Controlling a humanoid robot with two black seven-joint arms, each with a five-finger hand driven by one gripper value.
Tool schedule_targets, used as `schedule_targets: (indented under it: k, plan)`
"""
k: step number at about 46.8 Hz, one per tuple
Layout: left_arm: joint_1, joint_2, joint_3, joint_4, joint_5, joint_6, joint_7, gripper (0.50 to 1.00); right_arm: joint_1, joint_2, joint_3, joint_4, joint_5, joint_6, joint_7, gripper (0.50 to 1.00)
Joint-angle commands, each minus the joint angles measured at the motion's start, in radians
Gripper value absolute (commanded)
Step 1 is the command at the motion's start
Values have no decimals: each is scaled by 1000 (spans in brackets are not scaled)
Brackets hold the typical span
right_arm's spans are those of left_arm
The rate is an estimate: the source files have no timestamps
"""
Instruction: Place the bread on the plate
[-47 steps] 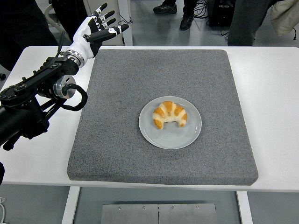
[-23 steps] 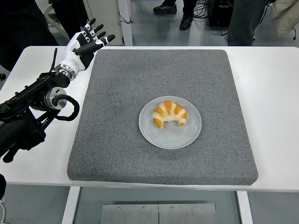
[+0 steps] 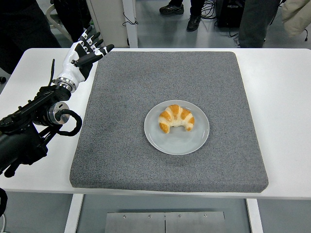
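A golden croissant-shaped bread (image 3: 177,118) lies in the middle of a round grey plate (image 3: 177,142), which sits on the grey mat (image 3: 121,121). My left hand (image 3: 85,48) hovers over the table at the mat's far left corner, far from the plate, its black-and-white fingers spread and holding nothing. The left arm (image 3: 34,121) runs back along the table's left side. My right arm does not show.
The white table (image 3: 286,102) surrounds the mat on the left and right. People's legs and shoes (image 3: 184,9) stand beyond the far edge, with cables on the floor. A dark-clothed person is at the top left.
My left hand has drawn back to the left and slightly down, from above the mat's far left corner to just outside it. Bread and plate have not moved.
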State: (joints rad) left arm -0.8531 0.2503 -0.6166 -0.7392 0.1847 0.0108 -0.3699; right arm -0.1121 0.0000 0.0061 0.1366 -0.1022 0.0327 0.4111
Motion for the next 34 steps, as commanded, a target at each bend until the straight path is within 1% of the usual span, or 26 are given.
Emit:
schedule_targets:
  k: [1, 34]
  plan:
    - [0, 0, 0, 0, -1, 0, 3, 966, -1, 0, 0, 0, -1, 0, 0, 1000]
    - [2, 1, -2, 0, -1, 0, -7, 966, -1, 0, 0, 3, -1, 0, 0, 1000]
